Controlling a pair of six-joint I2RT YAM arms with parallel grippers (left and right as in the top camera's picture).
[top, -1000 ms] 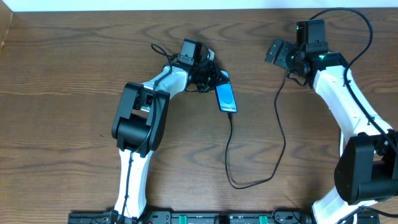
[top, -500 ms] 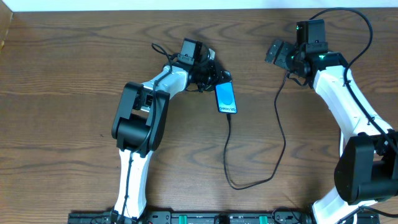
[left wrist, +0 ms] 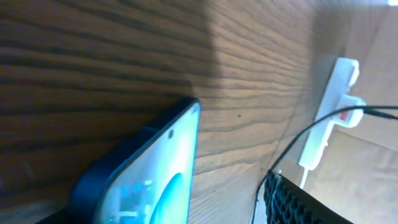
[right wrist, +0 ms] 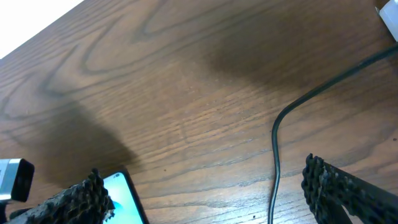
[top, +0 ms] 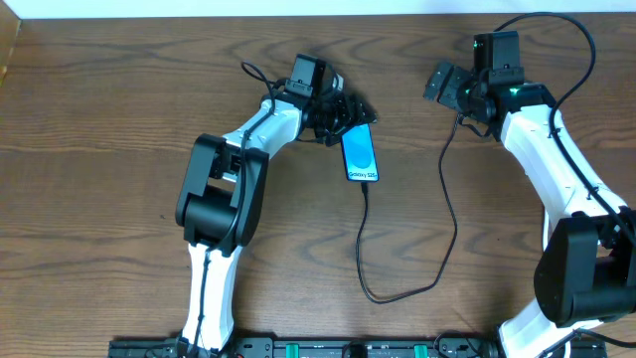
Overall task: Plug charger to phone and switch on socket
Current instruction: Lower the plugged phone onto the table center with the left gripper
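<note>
The phone (top: 360, 154) lies on the wooden table with its blue screen lit. The black charger cable (top: 370, 249) runs from the phone's lower end, loops down and climbs towards the right arm. My left gripper (top: 353, 117) stands open at the phone's top end. In the left wrist view the phone (left wrist: 155, 174) sits close on the left, with a gap to my right finger (left wrist: 292, 202). The white socket (left wrist: 329, 118), with a red mark and the white plug in it, shows far off. My right gripper (right wrist: 208, 199) is open above bare wood, between the phone (right wrist: 124, 196) and the cable (right wrist: 277, 143).
The right arm (top: 547, 169) reaches over the table's far right and hides the socket in the overhead view. The left arm (top: 224, 189) lies across the middle left. A pale wall edge (top: 298, 8) runs along the table's far side.
My left gripper has opened and let go of the phone. The phone has hardly moved or turned. The right arm has not moved.
</note>
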